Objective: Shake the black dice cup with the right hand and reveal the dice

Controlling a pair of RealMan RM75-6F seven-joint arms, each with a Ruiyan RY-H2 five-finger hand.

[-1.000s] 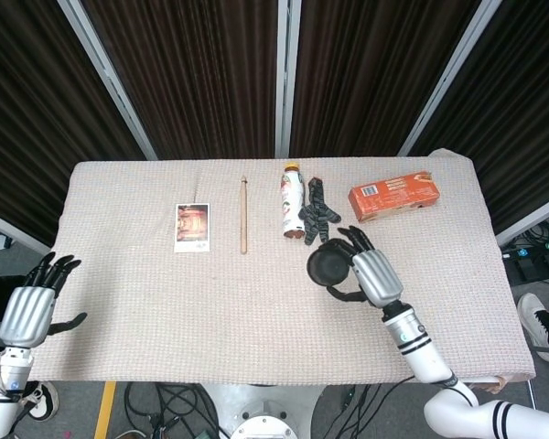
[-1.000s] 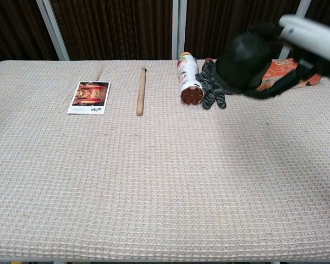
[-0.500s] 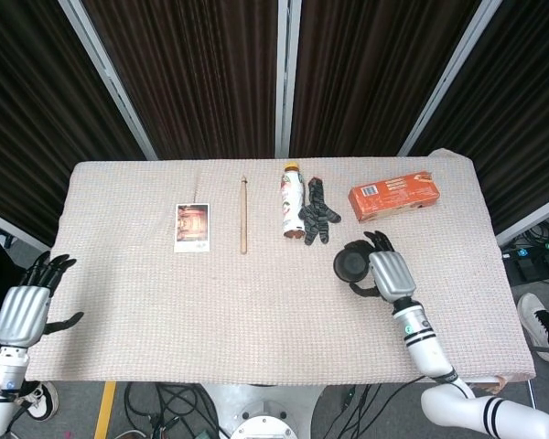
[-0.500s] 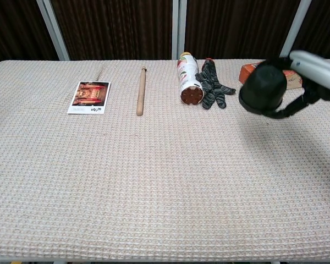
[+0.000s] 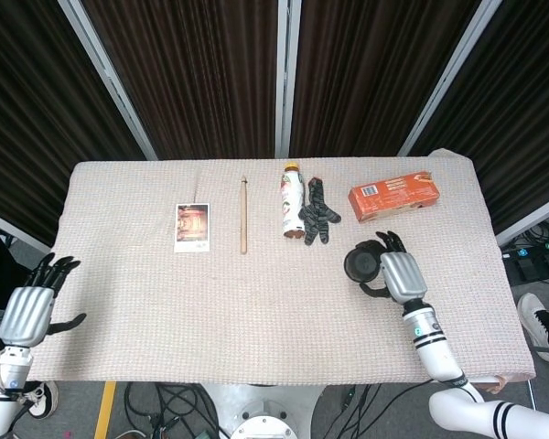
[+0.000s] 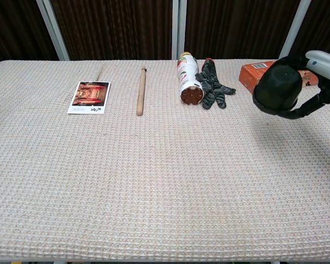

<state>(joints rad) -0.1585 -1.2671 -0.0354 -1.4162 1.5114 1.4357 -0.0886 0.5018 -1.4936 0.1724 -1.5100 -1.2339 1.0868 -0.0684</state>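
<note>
Head view, near edge first: left hand is at the left edge of the table, fingers and thumb over the cloth, fingers apart and holding nothing. It does not show in the chest view.

Right hand is over the near-right part of the table, fingers wrapped around the black dice cup. Chest view shows the same grip: right hand at the right edge of frame, dark fingers curled under and around the black dice cup. Cup appears lifted clear of the cloth, tilted, with its closed base turned toward the chest camera. Cup mouth not visible in either view; dice not visible.

Farther back, along the far half of the table, left to right:
- photo card, lying flat.
- wooden stick, lying flat, long axis running near to far.
- bottle, on its side, base toward the near side.
- dark patterned glove, touching or just beside the bottle on its right.
- orange box, far right; in the chest view partly hidden behind the cup.
</note>
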